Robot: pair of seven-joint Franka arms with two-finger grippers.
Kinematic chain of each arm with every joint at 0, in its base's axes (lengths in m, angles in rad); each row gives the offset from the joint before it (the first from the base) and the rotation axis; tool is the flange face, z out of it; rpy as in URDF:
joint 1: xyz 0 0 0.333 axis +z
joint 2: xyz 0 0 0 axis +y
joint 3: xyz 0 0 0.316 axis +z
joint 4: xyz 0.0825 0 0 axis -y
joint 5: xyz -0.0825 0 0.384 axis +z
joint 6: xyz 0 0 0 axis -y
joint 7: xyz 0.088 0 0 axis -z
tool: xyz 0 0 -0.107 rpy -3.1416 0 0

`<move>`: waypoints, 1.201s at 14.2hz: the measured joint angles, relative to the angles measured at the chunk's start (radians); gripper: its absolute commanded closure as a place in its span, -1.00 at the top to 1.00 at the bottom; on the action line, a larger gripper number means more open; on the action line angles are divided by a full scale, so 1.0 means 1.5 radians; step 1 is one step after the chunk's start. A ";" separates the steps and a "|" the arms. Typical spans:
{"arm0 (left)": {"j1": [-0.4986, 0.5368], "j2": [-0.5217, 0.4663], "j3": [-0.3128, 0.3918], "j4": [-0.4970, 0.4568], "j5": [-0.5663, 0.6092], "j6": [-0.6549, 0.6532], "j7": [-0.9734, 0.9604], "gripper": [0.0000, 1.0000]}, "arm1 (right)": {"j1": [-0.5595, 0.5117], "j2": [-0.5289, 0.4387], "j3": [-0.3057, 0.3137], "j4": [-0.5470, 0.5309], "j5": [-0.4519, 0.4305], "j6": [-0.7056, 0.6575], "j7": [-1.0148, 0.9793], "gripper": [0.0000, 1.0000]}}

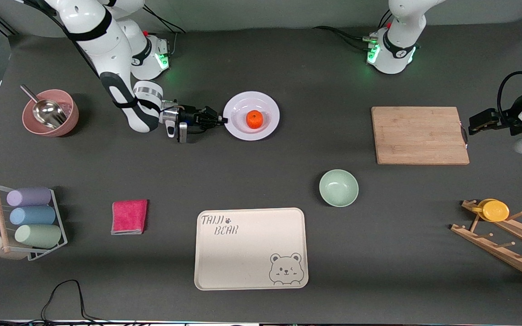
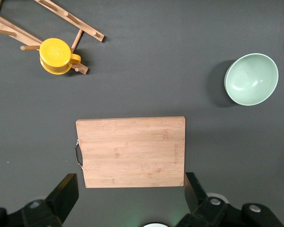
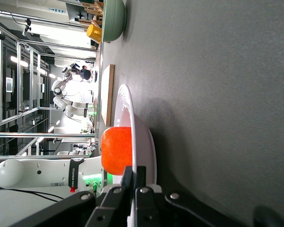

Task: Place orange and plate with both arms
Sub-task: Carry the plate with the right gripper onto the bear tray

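The white plate [image 1: 270,107] sits on the dark table between the two arm bases, nearer the right arm's. The orange [image 1: 254,119] lies in its well. My right gripper [image 1: 221,120] reaches in low and level and is shut on the plate's rim at the edge toward the right arm's end. In the right wrist view the fingers [image 3: 128,176] pinch the rim of the plate [image 3: 125,101], with the orange [image 3: 117,149] just past them. My left gripper [image 1: 475,123] hangs open and empty over the table beside the cutting board [image 2: 130,151]. Its fingers [image 2: 65,193] stand wide apart.
A wooden cutting board [image 1: 419,135] lies at the left arm's end. A pale-green bowl [image 1: 338,187] and a bear-printed tray [image 1: 251,248] lie nearer the front camera. There is also a pink bowl with a scoop [image 1: 50,113], a pink cloth [image 1: 129,216], a roll rack [image 1: 30,217] and a wooden rack with a yellow cup [image 1: 495,210].
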 measured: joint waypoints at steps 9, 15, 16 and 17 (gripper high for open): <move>0.005 -0.001 0.006 -0.004 0.000 -0.003 0.001 1.00 | -0.053 -0.073 -0.003 0.020 -0.033 -0.101 0.149 -1.00; 0.005 -0.001 0.006 -0.005 0.000 -0.003 0.001 1.00 | -0.123 -0.223 -0.015 0.020 -0.135 -0.108 0.343 -1.00; 0.005 -0.001 0.006 -0.005 0.000 -0.003 0.001 1.00 | -0.123 -0.239 -0.015 0.020 -0.140 -0.108 0.361 -1.00; 0.005 -0.001 0.006 -0.005 0.000 -0.004 0.001 1.00 | -0.123 -0.250 -0.015 0.022 -0.150 -0.108 0.373 -1.00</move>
